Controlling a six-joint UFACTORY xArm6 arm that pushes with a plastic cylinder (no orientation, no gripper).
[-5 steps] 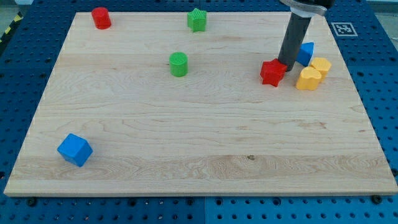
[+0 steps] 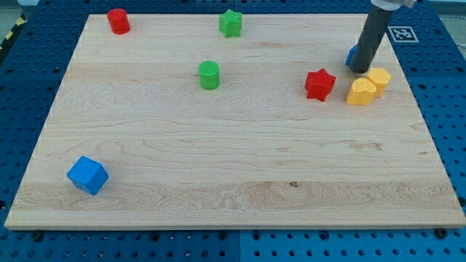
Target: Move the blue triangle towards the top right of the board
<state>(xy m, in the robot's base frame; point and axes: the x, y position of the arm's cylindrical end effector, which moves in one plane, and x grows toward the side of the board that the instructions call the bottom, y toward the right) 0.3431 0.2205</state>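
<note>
Near the board's upper right, the xArm6's dark rod (image 2: 370,40) comes down from the view's top edge, and my tip (image 2: 360,70) rests on the wooden board (image 2: 233,167) directly in front of the blue triangle (image 2: 351,54). Most of that block is hidden behind the rod; only a sliver of blue shows at the rod's left side, so its shape cannot be made out from this view. The arm carries no pincer, only the rod, so no open or closed state applies.

Just to the view's right of my tip sit two yellow blocks: one (image 2: 378,78) close beside the rod's lower end, the other (image 2: 361,92) slightly lower and to the left, the pair touching each other. A red star (image 2: 320,84) lies to the view's left of my tip, apart from it.

Farther left, a green cylinder (image 2: 209,75) stands near the board's upper middle, and a green star (image 2: 231,22) sits near the top edge. A red cylinder (image 2: 118,21) occupies the upper left corner. A blue cube (image 2: 88,175) rests alone at lower left, well apart from everything else. The board lies on a blue perforated table (image 2: 444,109).
</note>
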